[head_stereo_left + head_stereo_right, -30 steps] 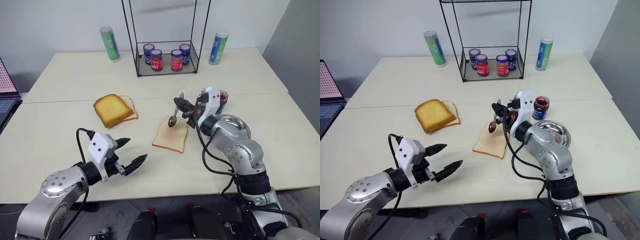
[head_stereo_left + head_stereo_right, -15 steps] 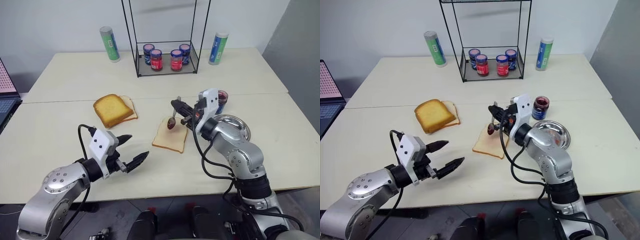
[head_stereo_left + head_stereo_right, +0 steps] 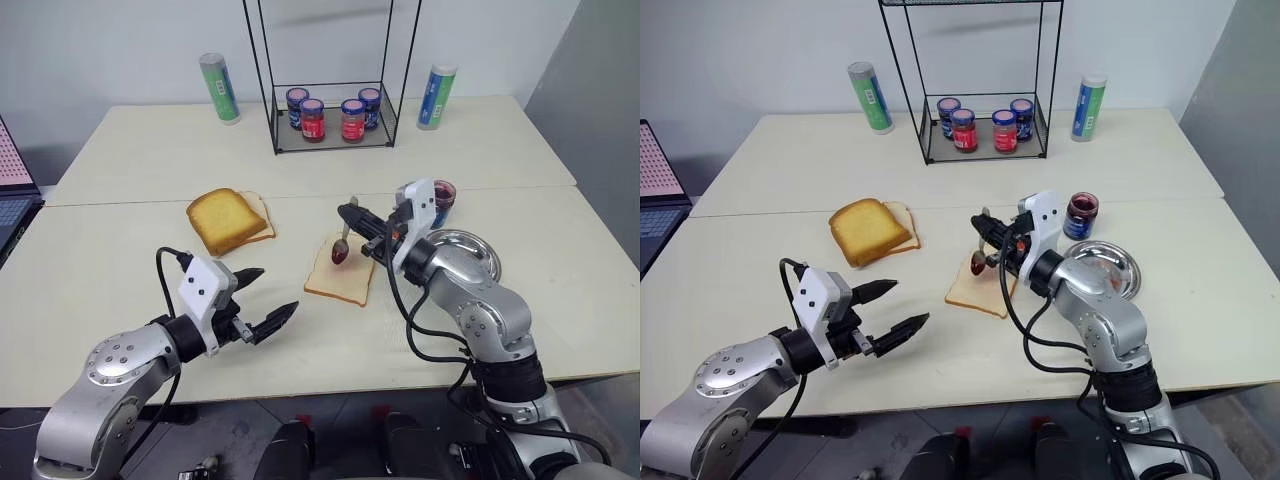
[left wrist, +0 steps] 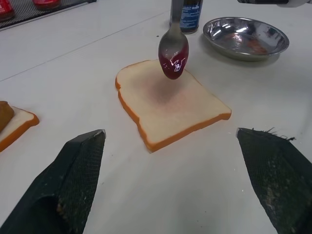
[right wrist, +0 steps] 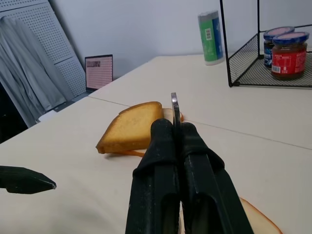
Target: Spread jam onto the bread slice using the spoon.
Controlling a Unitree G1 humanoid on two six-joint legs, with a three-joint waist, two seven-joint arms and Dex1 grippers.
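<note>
Right gripper clamping spoon, left gripper open

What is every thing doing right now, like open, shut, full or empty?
right gripper: shut on the spoon.
left gripper: open, empty.
spoon: bowl coated in jam, hanging above the bread slice.
bread slice: flat, faint pink smear.
jam jar: lid off.
steel plate: red smear inside.
</note>
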